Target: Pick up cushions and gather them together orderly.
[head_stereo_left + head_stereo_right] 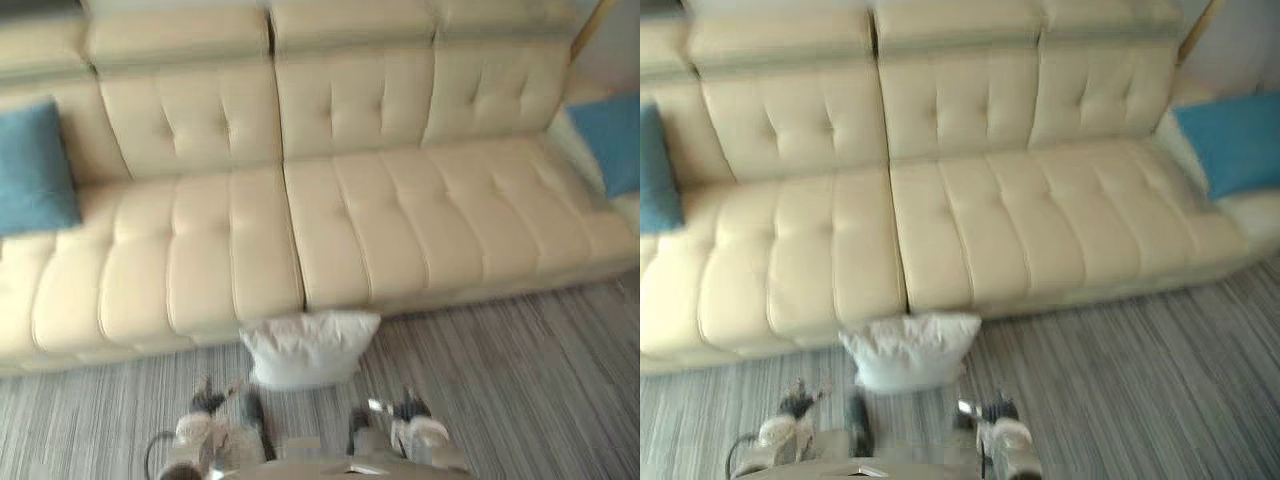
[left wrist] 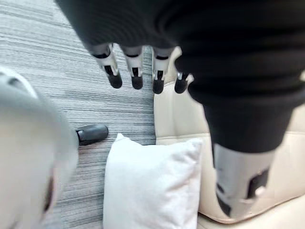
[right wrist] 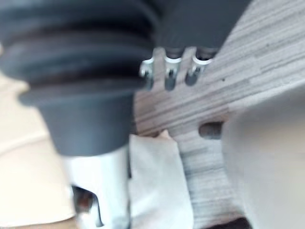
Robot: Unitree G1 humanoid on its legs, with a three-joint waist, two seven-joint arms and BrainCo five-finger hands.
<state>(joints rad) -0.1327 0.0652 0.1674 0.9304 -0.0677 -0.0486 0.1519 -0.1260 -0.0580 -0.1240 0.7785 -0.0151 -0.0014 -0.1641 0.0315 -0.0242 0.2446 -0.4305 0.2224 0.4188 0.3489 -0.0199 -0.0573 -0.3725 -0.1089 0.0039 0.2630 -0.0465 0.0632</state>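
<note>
Fingers (image 2: pixel 134 71) of the left hand (image 2: pixel 238 171) hang down loosely, nearly straight, in a row with the thumb set apart from them, and nothing is held between them. Those of the right hand (image 3: pixel 95 186) show as short silver stubs (image 3: pixel 170 76) below the dark ribbed cover; they look relaxed as well, and this hand too is holding nothing. Both hands hang above the grey striped carpet (image 1: pixel 520 380), clear of the white cushion (image 1: pixel 310 345). This cushion stands on the carpet, leaning against the front edge of the cream tufted sofa (image 1: pixel 400 220), just below the seam where the two seat sections meet. A blue cushion (image 1: pixel 35 165) rests on the seat at the sofa's left end, propped against the backrest. A second blue cushion (image 1: pixel 1235 140) lies at the far right end, leaning on the sofa's side. The three cushions are well apart from one another, two up on the sofa and one down on the floor.
</note>
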